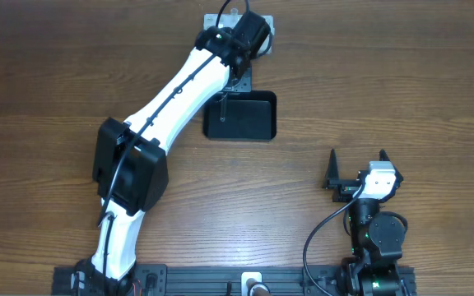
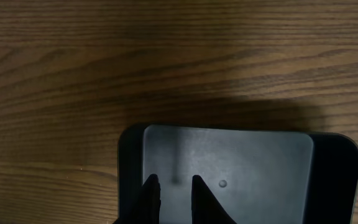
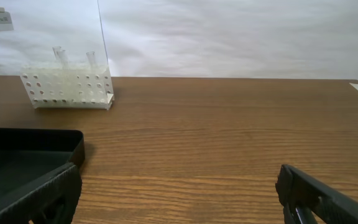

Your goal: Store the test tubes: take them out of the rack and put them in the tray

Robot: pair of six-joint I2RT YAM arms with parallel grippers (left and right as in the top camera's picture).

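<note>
The black tray (image 1: 262, 123) lies at the table's far middle. Just behind it stands the white perforated rack (image 3: 67, 90), with three clear tubes (image 3: 59, 55) sticking up from it; in the top view my left arm covers most of the rack (image 1: 268, 37). My left gripper (image 2: 171, 190) hangs over the tray's (image 2: 129, 174) far-left part. Its fingers are close together on what looks like a clear test tube (image 2: 178, 162), which points down at the tray floor. The tube (image 1: 223, 107) appears as a thin streak over the tray. My right gripper (image 1: 356, 168) rests open and holds nothing at the near right.
The brown wooden table stretches bare between the tray (image 3: 30, 149) and the right gripper (image 3: 179, 205). The left arm (image 1: 179, 90) runs diagonally from the near left to the rack. A pale wall stands behind the table's far edge.
</note>
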